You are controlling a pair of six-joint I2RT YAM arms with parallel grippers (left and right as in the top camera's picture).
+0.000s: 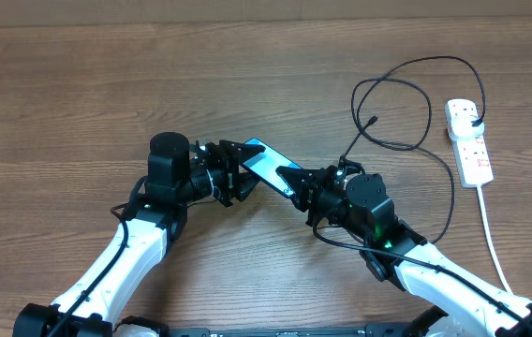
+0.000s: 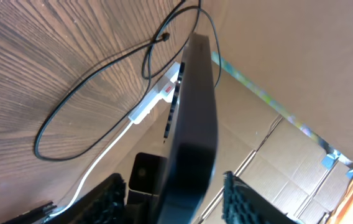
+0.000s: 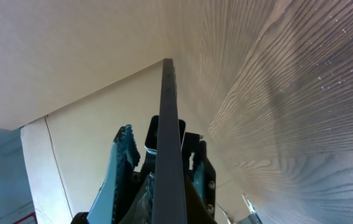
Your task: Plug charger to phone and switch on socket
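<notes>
The phone [image 1: 264,161], cyan-blue screen up, is held off the table between both grippers. My right gripper [image 1: 294,180] is shut on its right end; in the right wrist view the phone [image 3: 167,112] stands edge-on between the fingers [image 3: 161,140]. My left gripper [image 1: 238,173] is open around the left end; in the left wrist view its fingers [image 2: 173,186] stand apart from the phone's dark edge [image 2: 195,112]. The charger cable [image 1: 416,94] lies looped on the table, connector tip [image 1: 374,120] free, plug head [image 1: 473,121] in the socket strip [image 1: 468,142].
The strip's thick white cord [image 1: 493,229] runs down the right side towards the front edge. The left wrist view shows the cable loop [image 2: 102,68], the tip [image 2: 166,38] and part of the strip [image 2: 161,93] behind the phone. Wooden table [image 1: 107,84] all around.
</notes>
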